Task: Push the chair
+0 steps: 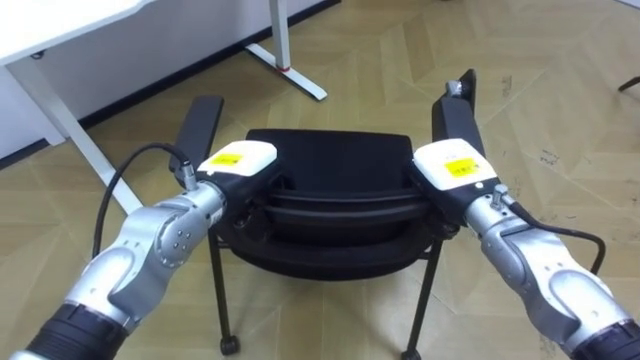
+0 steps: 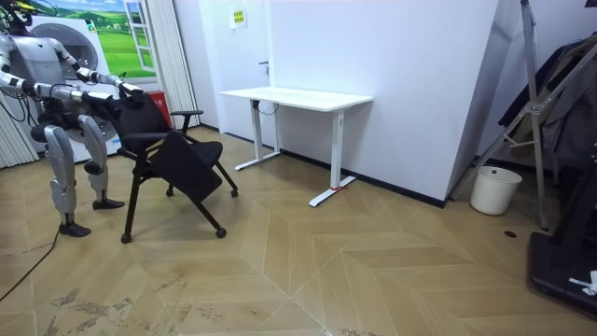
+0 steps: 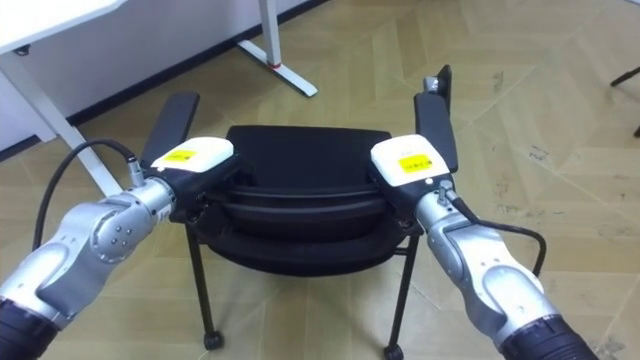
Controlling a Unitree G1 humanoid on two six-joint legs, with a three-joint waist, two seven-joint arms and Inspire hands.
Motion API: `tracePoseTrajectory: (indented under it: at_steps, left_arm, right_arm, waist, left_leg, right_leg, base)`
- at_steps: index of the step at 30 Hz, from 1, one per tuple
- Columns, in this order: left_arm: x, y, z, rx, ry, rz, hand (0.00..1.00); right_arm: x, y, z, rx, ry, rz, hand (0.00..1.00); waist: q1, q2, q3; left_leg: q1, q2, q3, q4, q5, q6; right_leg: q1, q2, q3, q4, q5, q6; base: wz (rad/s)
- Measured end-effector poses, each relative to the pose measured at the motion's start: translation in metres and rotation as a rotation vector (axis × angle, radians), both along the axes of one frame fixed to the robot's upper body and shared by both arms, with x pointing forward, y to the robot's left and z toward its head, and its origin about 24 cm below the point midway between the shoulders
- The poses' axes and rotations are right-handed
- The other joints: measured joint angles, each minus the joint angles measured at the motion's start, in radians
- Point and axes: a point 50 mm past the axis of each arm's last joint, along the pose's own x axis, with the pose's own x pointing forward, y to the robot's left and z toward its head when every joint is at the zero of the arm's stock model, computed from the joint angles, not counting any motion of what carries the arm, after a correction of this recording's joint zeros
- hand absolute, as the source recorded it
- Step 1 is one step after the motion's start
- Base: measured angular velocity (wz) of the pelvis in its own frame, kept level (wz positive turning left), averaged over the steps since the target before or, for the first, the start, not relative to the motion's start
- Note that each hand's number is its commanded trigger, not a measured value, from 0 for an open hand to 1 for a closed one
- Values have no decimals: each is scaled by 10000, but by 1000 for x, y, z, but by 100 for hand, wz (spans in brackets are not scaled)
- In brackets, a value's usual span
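Observation:
A black chair [image 1: 330, 155] with two armrests stands right in front of me, its back towards me. My left hand [image 1: 238, 160] lies on the left end of the backrest's top edge [image 1: 330, 212]. My right hand [image 1: 455, 165] lies on the right end. Both hands' undersides merge with the black backrest. In the room view I stand at the left behind the chair [image 2: 177, 159], arms stretched forward to its back, and its side tablet hangs down from the near armrest.
A white desk [image 1: 60, 35] stands ahead on my left, its foot [image 1: 300, 80] on the wooden floor beyond the chair. In the room view the desk [image 2: 298, 97] is against the white wall, with a white bin [image 2: 494, 189] and dark equipment [image 2: 560, 121] further right.

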Motion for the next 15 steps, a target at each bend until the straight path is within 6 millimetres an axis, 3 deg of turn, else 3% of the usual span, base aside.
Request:
tracePoseTrajectory:
  at_steps: [7,15]
  left_arm:
    - [-1,1,-3,-19,42,88,100]
    - [-5,2,-14,-90,110,114,100]
  right_arm:
    - [-1,0,-3,65,-26,37,100]
    - [-3,-1,-11,113,149,12,100]
  waist:
    - [-115,-6,2]
    - [-119,-123,69]
  left_leg:
    - [25,3,-93,14,0,0]
    - [263,5,-92,77,0,0]
  right_leg:
    - [27,-2,-182,5,0,0]
    - [338,4,-193,-67,0,0]
  base:
    - [4]
    - [0]
